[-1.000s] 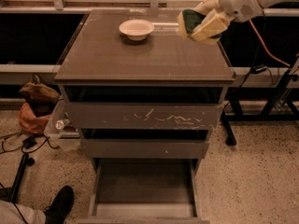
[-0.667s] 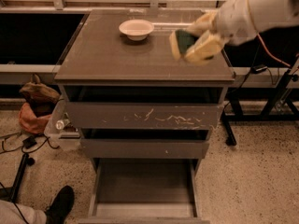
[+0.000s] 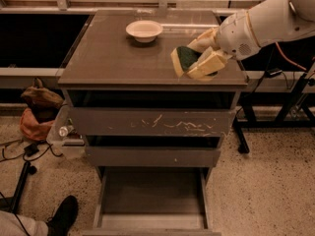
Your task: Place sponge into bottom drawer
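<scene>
Above the bench (image 3: 123,58), right near edge: I log my end effector (image 3: 200,59) gripping the sponge (image 3: 185,59); bottom drawer (image 3: 152,193) open.

The gripper (image 3: 194,66) holds the sponge (image 3: 186,58) over the cabinet top (image 3: 113,58), at 4 o'clock from the bowl (image 3: 144,30). The bottom drawer (image 3: 150,196) lies open below, at 6 o'clock.

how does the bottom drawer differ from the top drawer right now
The bottom drawer is pulled out, base showing; the top drawer is shut. The top drawer shows a scratched front; the bottom drawer's front face is out of view. Both are grey-brown. The gripper holds the sponge above the cabinet top, right front.
</scene>
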`<state>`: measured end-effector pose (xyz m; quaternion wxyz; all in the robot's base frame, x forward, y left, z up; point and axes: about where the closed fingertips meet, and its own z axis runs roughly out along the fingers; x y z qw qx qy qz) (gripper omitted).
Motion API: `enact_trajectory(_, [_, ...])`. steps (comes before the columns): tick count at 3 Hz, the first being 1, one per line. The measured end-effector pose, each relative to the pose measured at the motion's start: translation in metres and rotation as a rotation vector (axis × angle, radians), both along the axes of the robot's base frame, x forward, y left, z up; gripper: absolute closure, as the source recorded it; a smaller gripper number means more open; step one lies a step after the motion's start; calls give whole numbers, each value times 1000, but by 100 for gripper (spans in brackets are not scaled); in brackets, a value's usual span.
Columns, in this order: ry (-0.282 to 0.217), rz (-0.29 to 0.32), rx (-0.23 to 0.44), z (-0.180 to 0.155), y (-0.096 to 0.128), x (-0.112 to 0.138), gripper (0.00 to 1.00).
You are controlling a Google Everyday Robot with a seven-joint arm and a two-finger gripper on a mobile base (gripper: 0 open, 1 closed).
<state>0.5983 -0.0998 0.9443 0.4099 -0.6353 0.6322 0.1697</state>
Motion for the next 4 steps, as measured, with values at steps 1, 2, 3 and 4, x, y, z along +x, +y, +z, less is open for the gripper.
enact_trajectory(1, [23, 33, 1, -12, 10, -23, 100])
enact_trajectory(2, [84, 100, 7, -46, 26, -63, 100])
enact_trajectory(3, [140, 178, 10, -92, 48, -87, 100])
enact_trajectory(4, [140, 178, 10, -92, 48, -87, 100])
